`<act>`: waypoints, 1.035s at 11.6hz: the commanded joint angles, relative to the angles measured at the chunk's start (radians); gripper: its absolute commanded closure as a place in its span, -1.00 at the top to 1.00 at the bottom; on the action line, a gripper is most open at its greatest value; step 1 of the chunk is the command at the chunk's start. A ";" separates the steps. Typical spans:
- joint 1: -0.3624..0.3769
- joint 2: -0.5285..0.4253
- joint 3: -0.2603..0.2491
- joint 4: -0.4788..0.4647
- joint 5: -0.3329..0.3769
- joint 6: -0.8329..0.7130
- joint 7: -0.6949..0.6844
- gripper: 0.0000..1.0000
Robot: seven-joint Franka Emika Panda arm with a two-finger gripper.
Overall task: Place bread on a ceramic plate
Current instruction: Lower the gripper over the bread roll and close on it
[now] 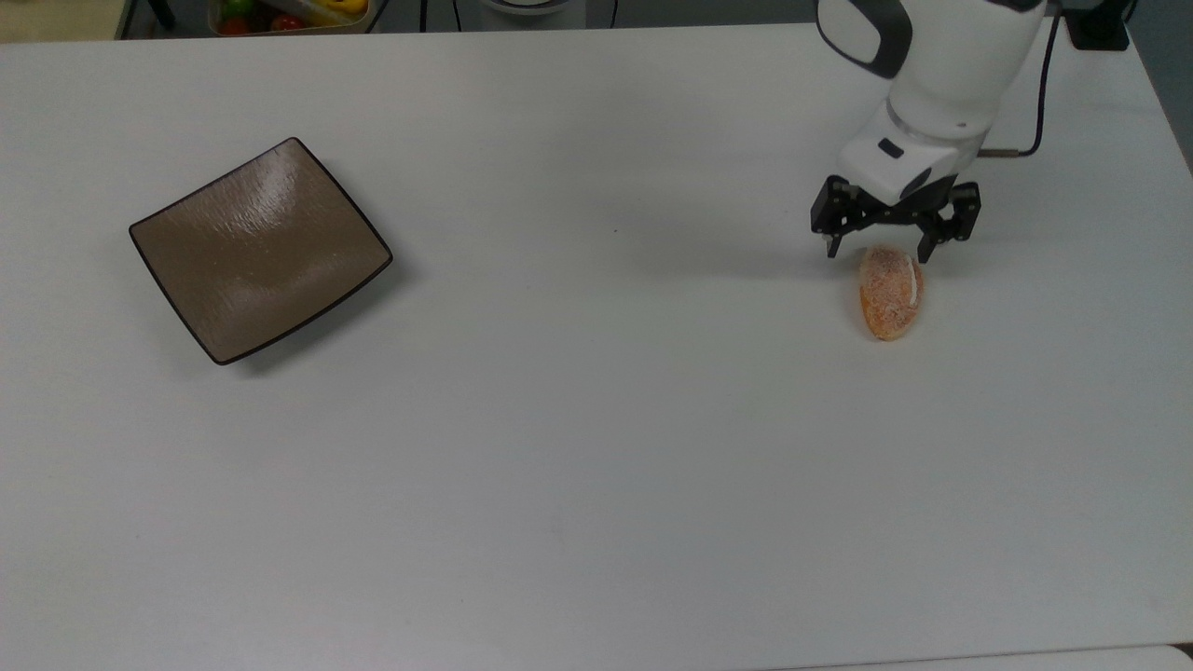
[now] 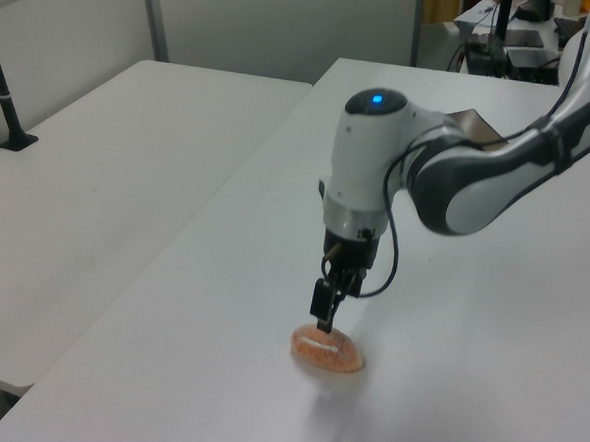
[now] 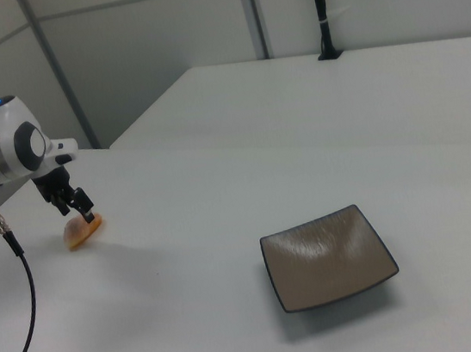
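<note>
The bread (image 1: 891, 294), a small orange-brown roll with a white stripe, lies on the white table at the top view's right. My gripper (image 1: 879, 253) hangs open just above its far end, one finger on each side. From the left view the gripper (image 2: 321, 318) is low over the bread (image 2: 329, 351), nearly touching its top. In the right view the gripper (image 3: 84, 215) and bread (image 3: 80, 233) sit at the far left. The ceramic plate (image 1: 261, 247), square and glossy brown, lies bare far off at the top view's left; it also appears in the right view (image 3: 327, 255).
A bin of colourful items (image 1: 289, 14) stands beyond the table's far edge, and a black post base (image 1: 1100, 28) sits at its far right corner. A second white table (image 2: 98, 169) adjoins on the left view's left. A wide stretch of table (image 1: 606, 373) separates bread and plate.
</note>
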State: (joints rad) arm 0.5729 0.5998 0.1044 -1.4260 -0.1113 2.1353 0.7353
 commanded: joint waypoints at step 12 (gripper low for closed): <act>0.068 0.094 -0.008 0.050 -0.113 0.094 0.122 -0.43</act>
State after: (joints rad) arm 0.6286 0.6851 0.1044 -1.3901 -0.2010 2.2224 0.8319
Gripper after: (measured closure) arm 0.300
